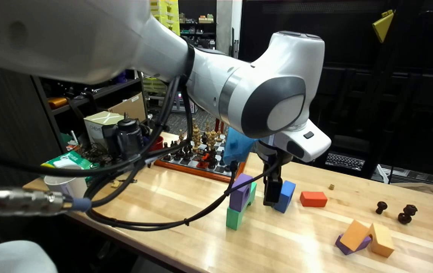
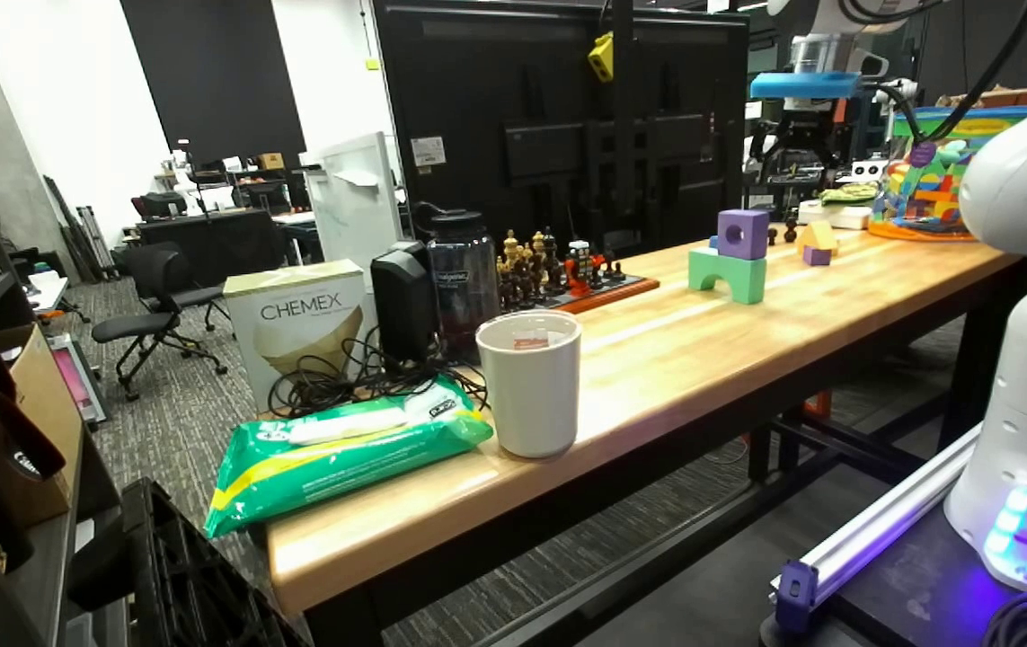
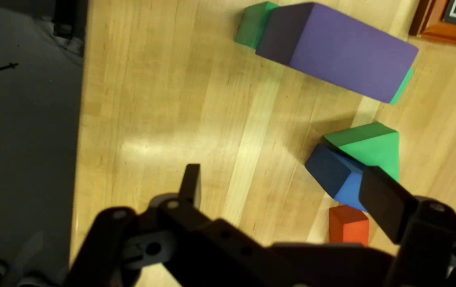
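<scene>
**Gripper (image 3: 285, 181) Spread Wide Above Wooden Table (image 3: 152, 119)**

I count five blocks near it: one purple block (image 3: 351, 54) on one green arch (image 2: 749, 280), one other green block (image 3: 373, 149) just beside one blue block (image 3: 333, 175), and one red block (image 3: 349, 227). The two fingers (image 3: 387, 205) stand far apart, holding nothing. In the wrist view, one finger partly covers the blue block; if they touch, I cannot tell. The red block is partly hidden.

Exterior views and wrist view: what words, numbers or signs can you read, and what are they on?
"CHEMEX": on the box.
"X": on that box's top, in an exterior view.
"Canon", I think, but blurry: on the dark strap.
Too blurred: writing on the green packet and dark bottle.
Too small: white label on the black panel, keyboard.
Wrist view: none.
</scene>
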